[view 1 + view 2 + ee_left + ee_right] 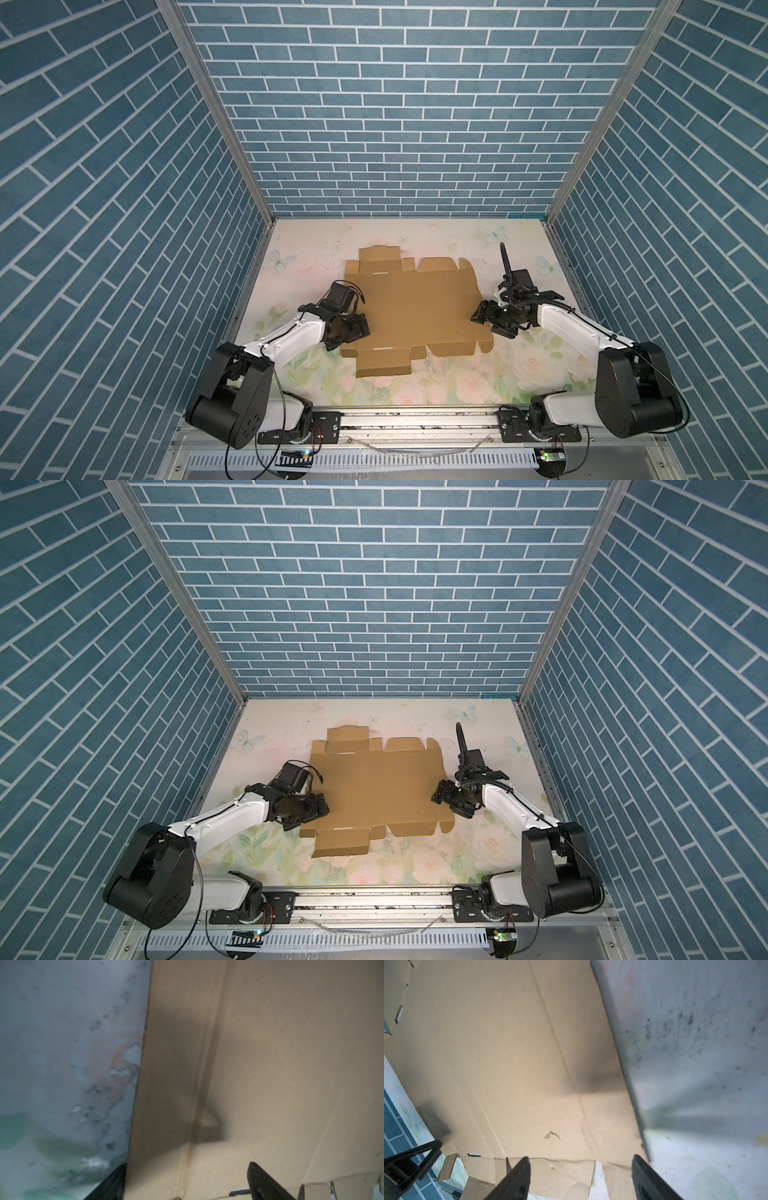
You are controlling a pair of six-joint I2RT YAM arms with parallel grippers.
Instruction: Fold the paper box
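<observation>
You're sitting at the very start of the fold: the cardboard box [415, 307] is lying fully flat on the table [316, 245] in both top views, mid-table, with no flap raised yet. Starting on the left, the left gripper [353, 328] is hanging at the box's left edge with its jaws standing apart and nothing between them. In the left wrist view its fingers [264, 1180] are straddling the outer strip, one out over the bare table and one in over the main panel past the crease. I'm not able to tell whether either tip is touching the cardboard. Moving to the right, the right gripper [488, 322] is mirroring that at the box's right edge, also spread and holding nothing. In the right wrist view one finger [517, 1178] is sitting over the cardboard and its mate is riding just at the edge, by the table. I'm reading this as lining up on the two side strips. The next move is calling for getting a tip under each edge, closing on the strip and swinging it up about its crease. I'd be watching for the sheet sliding sideways if one side is lifting first.
</observation>
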